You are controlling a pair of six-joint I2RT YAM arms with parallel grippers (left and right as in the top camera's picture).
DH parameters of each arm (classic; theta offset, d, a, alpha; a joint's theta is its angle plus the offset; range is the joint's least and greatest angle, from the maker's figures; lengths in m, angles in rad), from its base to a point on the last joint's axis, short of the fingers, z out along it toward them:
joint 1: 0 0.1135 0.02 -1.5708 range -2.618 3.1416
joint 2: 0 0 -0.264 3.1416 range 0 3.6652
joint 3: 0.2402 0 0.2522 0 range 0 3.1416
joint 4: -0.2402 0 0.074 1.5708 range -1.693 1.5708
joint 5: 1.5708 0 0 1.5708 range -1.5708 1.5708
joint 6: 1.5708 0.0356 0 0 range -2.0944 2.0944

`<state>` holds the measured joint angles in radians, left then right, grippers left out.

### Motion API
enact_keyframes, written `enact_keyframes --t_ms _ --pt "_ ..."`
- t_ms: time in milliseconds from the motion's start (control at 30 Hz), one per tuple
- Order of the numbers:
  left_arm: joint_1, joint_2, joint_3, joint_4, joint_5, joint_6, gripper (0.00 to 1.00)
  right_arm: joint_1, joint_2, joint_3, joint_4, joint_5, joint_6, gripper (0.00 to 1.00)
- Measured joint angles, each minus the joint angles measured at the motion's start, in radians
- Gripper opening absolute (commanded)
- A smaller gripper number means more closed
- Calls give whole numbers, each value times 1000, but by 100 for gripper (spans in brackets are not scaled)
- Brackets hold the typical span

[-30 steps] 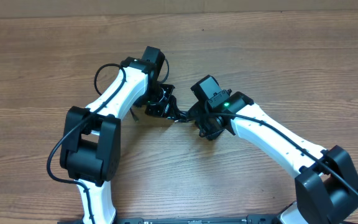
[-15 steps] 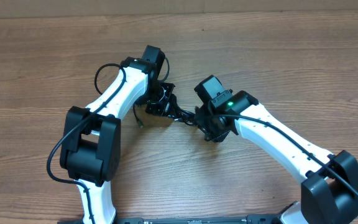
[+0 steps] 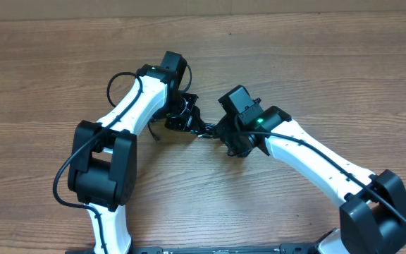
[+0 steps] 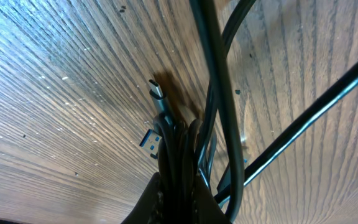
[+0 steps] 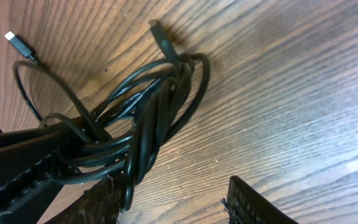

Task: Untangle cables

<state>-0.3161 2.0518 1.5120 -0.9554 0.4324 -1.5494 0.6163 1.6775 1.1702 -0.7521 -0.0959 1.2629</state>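
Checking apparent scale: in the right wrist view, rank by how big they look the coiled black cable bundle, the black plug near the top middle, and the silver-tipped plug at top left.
Largest: the coiled black cable bundle. Then the black plug and the silver-tipped plug: they look alike, so unranked.

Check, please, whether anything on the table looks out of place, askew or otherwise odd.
Only the cables stand out: they sit in one knotted bundle of crossing loops, with plug tips sticking out at different angles. Nothing looks damaged or spilled.
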Motion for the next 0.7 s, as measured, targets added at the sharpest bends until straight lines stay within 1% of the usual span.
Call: enact_keyframes --t_ms 333,567,700 --pt "0 0 0 -3 0 0 4 1 65 -5 -16 -4 55 52" --pt "0 0 0 -2 5 15 4 2 100 -14 57 39 92 52" --pt "2 0 0 -3 27 41 4 2 106 -18 91 87 105 44"
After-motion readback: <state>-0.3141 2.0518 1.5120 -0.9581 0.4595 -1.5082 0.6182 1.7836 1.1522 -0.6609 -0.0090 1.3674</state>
